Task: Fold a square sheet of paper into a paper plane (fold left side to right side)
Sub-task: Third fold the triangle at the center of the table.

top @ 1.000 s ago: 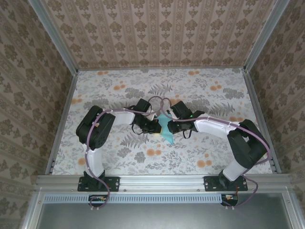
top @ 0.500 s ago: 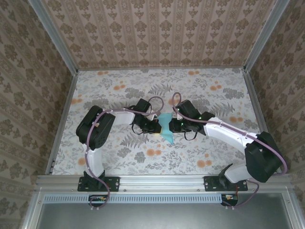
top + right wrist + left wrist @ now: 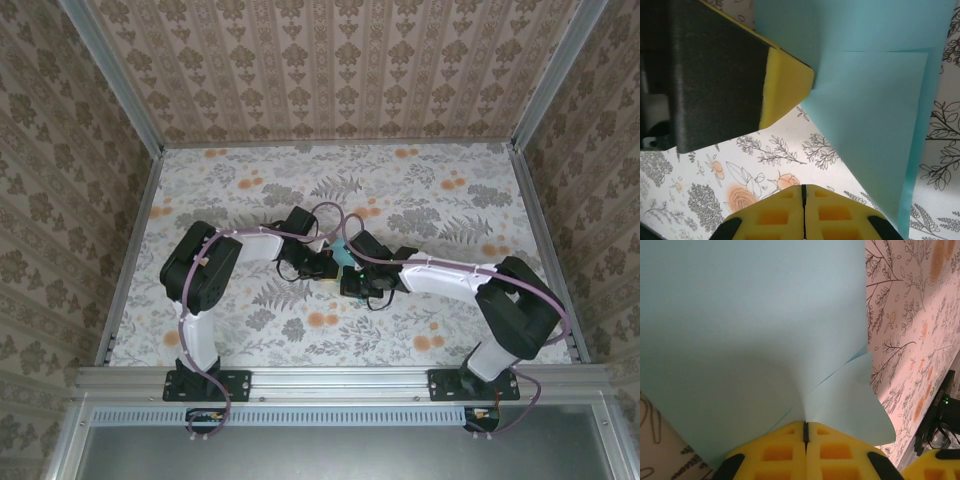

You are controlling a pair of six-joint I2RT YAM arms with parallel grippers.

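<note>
So the light turquoise sheet of paper is roughly mid-table, right between the two arms. From the top camera you only get a small blue patch of it peeking out between the two wrists. It's got more than one layer. On the right wrist cam there's a lighter flap lying over the sheet with a straight edge along its top, and on the left wrist cam a second layer sticks out underneath towards the lower right.

The left claw is clamped on the paper's edge. Its yellow fingers are pressed together with no gap, and the paper puckers right into the seam and fans out away from it.

The right claw is closed too, yellow pads meeting in a thin line, but there's nothing between them that I can see. Just past its tips is floral tablecloth, and the paper's bottom corner runs down just beside its right finger. On the same cam the left claw's yellow tip sits against the sheet's left edge, upper left.

Everything's on the table, which has a floral grey-and-orange cloth. Patterned wallpaper panels box in three sides, with a metal rail along the near edge where the arm bases sit.
</note>
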